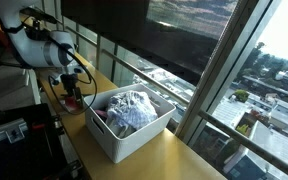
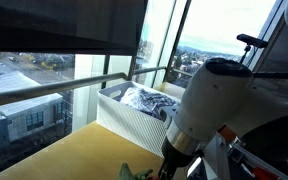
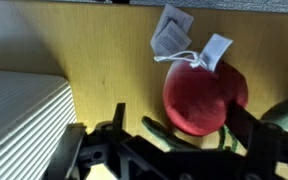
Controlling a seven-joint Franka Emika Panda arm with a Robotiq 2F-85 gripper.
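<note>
Gripper [image 3: 184,135] hangs low over the wooden table [image 1: 189,160], jaws spread wide, nothing clamped. In the wrist view one finger [image 3: 119,118] stands on the basket side and the other comes in at the far side of a red soft toy [image 3: 206,98]. The toy lies between them. Can't tell whether either finger touches it.

Red toy is round, flat on the tabletop, w/ two white tags [image 3: 174,38] tied on by a thin cord. The tags point toward the table edge that runs along the top of the wrist view and lie just short of it. In an exterior view the toy [image 1: 72,101] shows as a small red spot right under the gripper [image 1: 74,88], on the stretch of table past the basket's long side and toward the far end of the table.

White ribbed basket [image 1: 114,140] stands approx mid-table, near the window-side edge, filling most of the table's width. Its wall [image 3: 19,125] is near the toy but not touching it. Crumpled pale cloth [image 1: 132,108] fills the basket, seen in both exterior views [image 2: 149,100].

Green item [image 3: 284,112] lies just beside the toy, on the side away from the basket. It's only partly in view there. A green scrap [image 2: 134,172] also shows on the table near the arm [image 2: 229,95], which blocks the gripper in that view. Can't tell what the green item is.
</note>
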